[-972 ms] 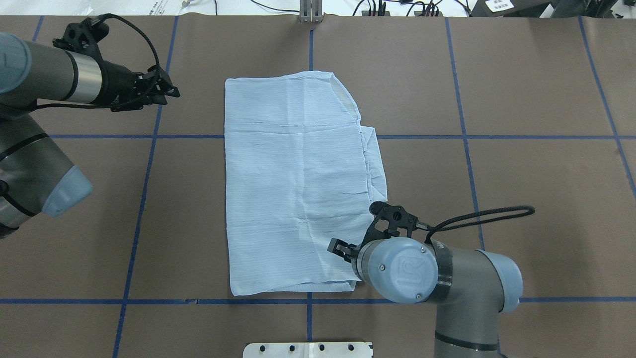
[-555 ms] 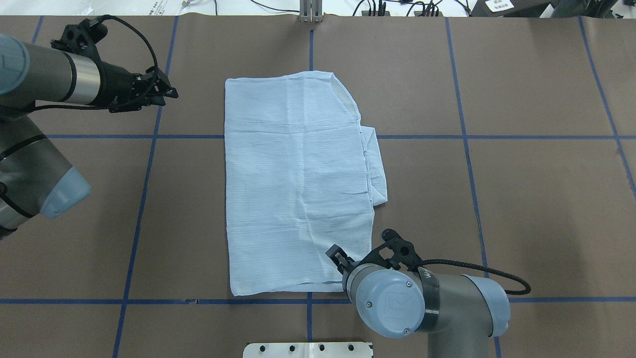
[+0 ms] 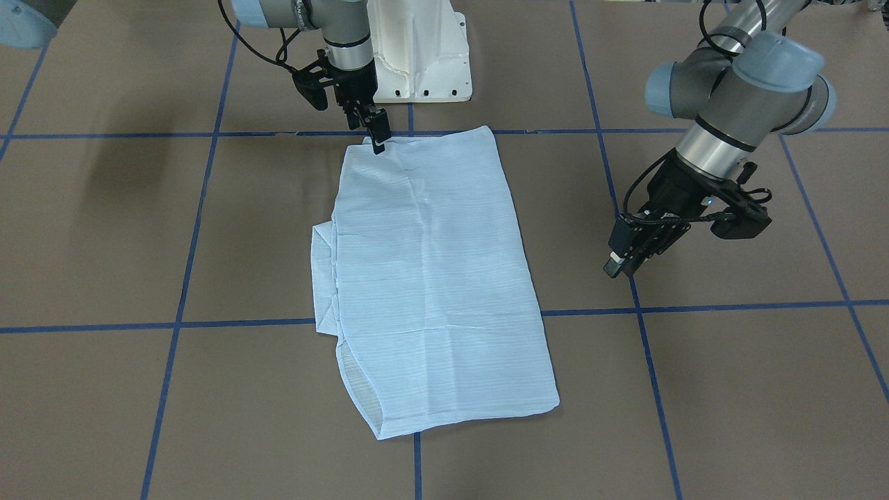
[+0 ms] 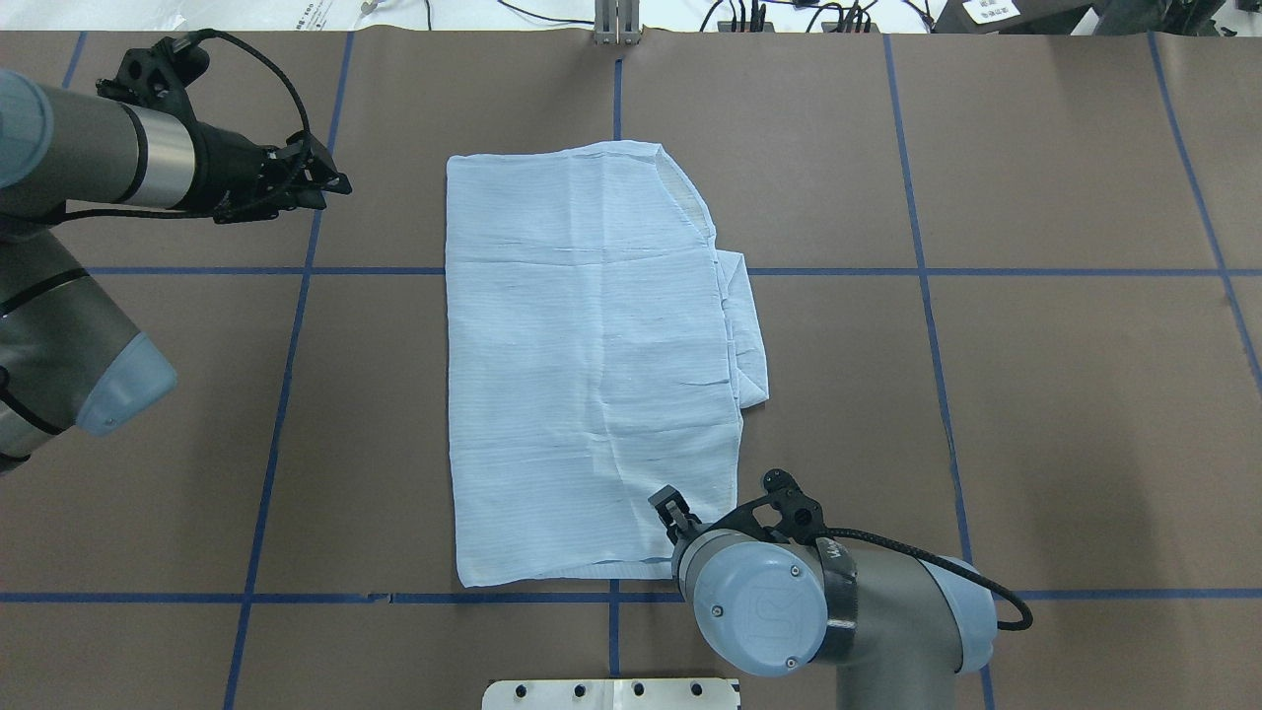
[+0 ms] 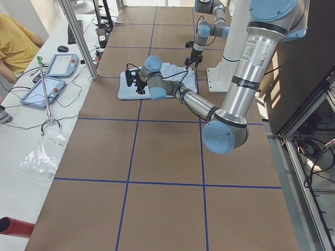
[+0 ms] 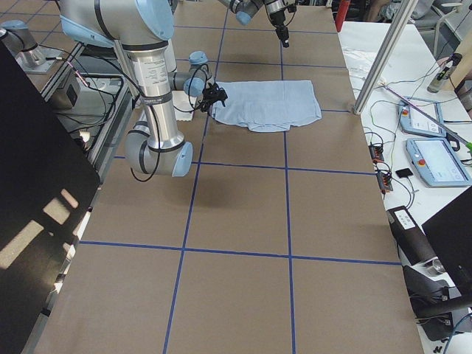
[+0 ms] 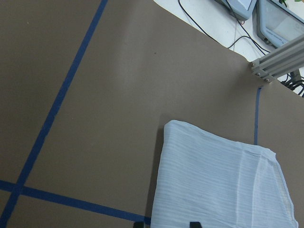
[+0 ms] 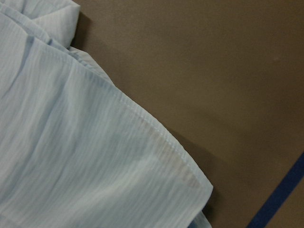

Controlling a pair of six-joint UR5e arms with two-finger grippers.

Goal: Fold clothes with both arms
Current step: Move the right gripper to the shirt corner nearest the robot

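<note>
While our left jaws are hanging apart above the bench [image 4: 1035,394], our right jaws, gap impossible to tell, are hovering at a near corner of the shirt [image 4: 592,375], lying flat mid-bench. We are judging it narrowed lengthwise, with end-to-end folds remaining.

The pale-blue striped shirt [image 4: 592,365] lies flat in the middle of the table [image 4: 1065,414]. It is folded into a long rectangle that runs from the robot-side edge toward the far edge, and a folded flap juts from its right side. The right gripper [image 4: 671,509] sits low at the shirt's robot-side right corner, its finger gap unclear. The left gripper [image 4: 330,183] hovers well apart from the shirt's far left corner, fingers parted.
</note>
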